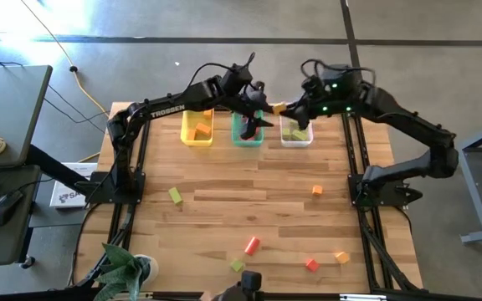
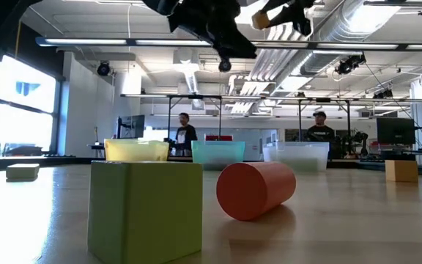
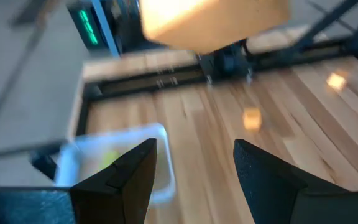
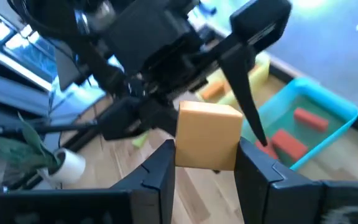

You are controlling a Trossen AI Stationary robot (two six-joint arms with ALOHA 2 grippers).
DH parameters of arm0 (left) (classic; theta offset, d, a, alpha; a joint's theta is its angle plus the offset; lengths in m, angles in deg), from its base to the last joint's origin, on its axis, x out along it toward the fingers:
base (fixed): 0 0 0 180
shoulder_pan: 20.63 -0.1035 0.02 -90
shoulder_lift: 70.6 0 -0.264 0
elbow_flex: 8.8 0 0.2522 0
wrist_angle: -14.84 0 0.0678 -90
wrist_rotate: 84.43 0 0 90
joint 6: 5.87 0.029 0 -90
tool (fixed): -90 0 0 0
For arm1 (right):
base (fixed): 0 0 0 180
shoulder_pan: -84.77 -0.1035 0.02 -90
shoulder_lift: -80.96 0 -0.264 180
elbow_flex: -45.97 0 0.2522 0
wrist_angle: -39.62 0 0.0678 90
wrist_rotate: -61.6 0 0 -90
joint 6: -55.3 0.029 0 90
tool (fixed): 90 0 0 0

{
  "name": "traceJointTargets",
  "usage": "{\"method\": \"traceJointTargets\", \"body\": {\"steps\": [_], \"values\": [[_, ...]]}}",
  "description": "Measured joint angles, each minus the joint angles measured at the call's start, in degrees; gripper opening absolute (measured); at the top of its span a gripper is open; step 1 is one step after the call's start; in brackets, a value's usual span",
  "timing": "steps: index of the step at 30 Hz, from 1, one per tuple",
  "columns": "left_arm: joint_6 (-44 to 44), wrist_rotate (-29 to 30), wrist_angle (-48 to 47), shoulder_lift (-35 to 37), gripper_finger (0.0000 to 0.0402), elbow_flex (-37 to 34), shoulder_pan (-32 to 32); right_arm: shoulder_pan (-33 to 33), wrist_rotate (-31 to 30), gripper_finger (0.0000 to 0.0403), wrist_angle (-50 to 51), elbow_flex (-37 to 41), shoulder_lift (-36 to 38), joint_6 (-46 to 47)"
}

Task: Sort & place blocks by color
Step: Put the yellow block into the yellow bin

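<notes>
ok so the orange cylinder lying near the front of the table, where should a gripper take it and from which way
Probably from straight above. The orange cylinder lies on its side on the table, so its flat ends are the steadiest faces; otherwise close across the curved sides at mid-length. In the low view a light green cube stands beside it, apparently apart, so a top approach looks clear.

— What sort of place is this?

— A robotics lab in a large industrial hall. Exposed ducts (image 2: pixel 357 29) and strip lights run under the ceiling, and the floor (image 1: pixel 224 25) is bare concrete.

— Anything else?

— Metal-framed benches with monitors (image 2: pixel 395 130) stand behind the wooden table (image 1: pixel 266 209), two people (image 2: pixel 184 132) stand among them, and a desk with a mouse (image 1: pixel 7 205) sits alongside.
</notes>
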Motion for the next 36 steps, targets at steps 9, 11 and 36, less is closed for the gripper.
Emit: {"method": "traceJointTargets", "body": {"steps": [9, 11, 36], "values": [[-5.2, 2.5, 20.4, 0.0, 0.0202, 0.0, 0.3, 4.3, -1.0, 0.0102, 0.1, -0.7, 3.9, 1.7], [-5.4, 3.6, 24.1, 0.0, 0.0202, 0.0, 0.3, 5.0, -1.0, 0.0102, 0.1, -0.7, 4.3, 2.3], [-2.9, 6.0, 29.1, 0.0, 0.0201, 0.0, 1.1, 5.1, -3.3, 0.0102, -4.1, -0.6, 1.7, 8.9]]}}
